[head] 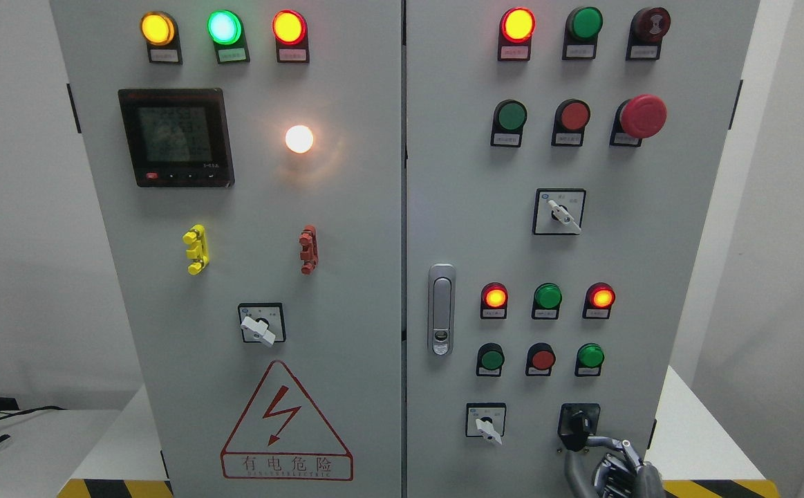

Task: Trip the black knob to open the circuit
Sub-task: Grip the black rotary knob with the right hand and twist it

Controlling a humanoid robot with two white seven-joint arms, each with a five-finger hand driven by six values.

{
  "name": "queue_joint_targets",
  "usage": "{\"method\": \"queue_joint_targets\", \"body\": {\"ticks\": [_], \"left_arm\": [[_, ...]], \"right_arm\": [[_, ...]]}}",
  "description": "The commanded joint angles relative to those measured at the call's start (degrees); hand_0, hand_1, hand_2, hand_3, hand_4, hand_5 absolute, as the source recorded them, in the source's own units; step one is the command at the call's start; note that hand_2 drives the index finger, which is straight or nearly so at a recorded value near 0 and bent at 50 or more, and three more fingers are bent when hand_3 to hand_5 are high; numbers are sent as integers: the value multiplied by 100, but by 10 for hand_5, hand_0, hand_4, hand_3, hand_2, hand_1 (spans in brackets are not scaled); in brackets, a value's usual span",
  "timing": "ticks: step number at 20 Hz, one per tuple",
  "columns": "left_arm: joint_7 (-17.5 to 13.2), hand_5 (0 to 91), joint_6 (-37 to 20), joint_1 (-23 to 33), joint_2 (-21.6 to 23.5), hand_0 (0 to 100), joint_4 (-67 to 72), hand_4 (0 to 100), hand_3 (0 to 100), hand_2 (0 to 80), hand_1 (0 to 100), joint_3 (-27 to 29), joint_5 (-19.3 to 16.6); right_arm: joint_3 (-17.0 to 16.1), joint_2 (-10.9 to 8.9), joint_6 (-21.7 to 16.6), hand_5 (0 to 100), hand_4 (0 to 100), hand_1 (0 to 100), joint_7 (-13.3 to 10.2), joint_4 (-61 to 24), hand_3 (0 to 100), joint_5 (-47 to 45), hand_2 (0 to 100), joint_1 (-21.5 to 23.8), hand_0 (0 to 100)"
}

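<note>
right hand fingers pinching black knob, just right of white selector. grip's shallow, could slip off mid-twist

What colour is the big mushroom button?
Red. The big mushroom button shows clearly in the head view, upper right of the cabinet.

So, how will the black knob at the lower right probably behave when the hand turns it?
The black knob looks like a rigid rotary switch fixed to the grey cabinet, so it should probably turn in place rather than come loose. Its dark surface may be somewhat slippery. The right hand has fingers at it, apparently touching.
</note>
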Motion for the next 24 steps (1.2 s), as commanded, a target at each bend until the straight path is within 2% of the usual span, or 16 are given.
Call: {"method": "queue_joint_targets", "body": {"ticks": [1,24], "left_arm": [[3,0,-2,0,6,120,0,0,0,0,389,0,26],[3,0,-2,0,-2,120,0,0,0,0,389,0,26]], "right_arm": [[-165,13,-5,1000,1000,743,3,1,953,2,479,-6,337],[-78,13,3,1000,1000,736,12,141,963,116,497,-41,336]]}}
